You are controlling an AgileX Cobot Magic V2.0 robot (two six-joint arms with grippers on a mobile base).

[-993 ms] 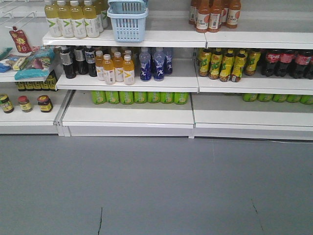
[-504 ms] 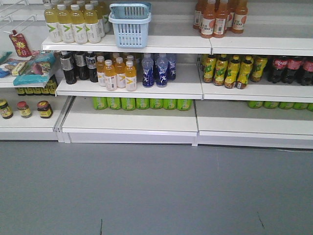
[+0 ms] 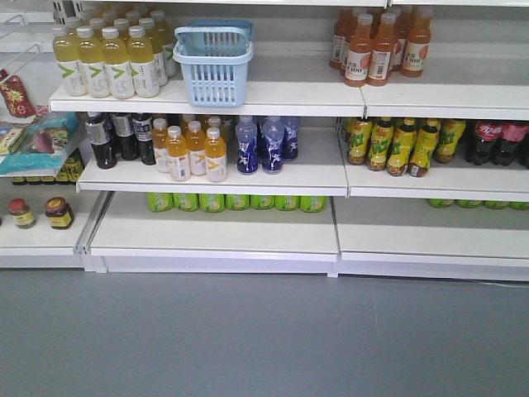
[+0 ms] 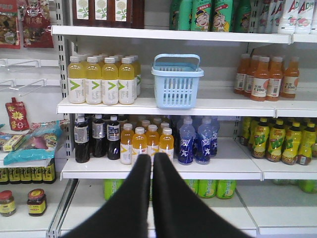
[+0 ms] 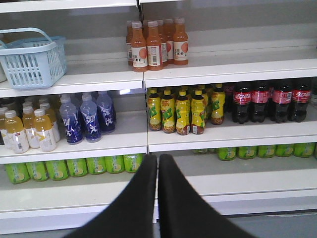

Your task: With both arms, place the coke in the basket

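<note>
The light blue basket stands on the upper white shelf beside yellow drink bottles. It also shows in the left wrist view and at the left edge of the right wrist view. No all-red coke bottle is in view. My left gripper is shut and empty, well short of the shelves, pointing at the middle shelf below the basket. My right gripper is shut and empty, pointing at the shelf seam further right. Neither gripper shows in the front view.
Dark cola bottles with red labels stand on the middle shelf at right, also in the front view. Orange bottles, blue bottles, yellow-green bottles and green cans fill the shelves. Grey floor lies in front.
The front view has moved closer to the shelves: they sit lower and larger in the frame, and less floor shows. Nothing on the shelves has moved.
</note>
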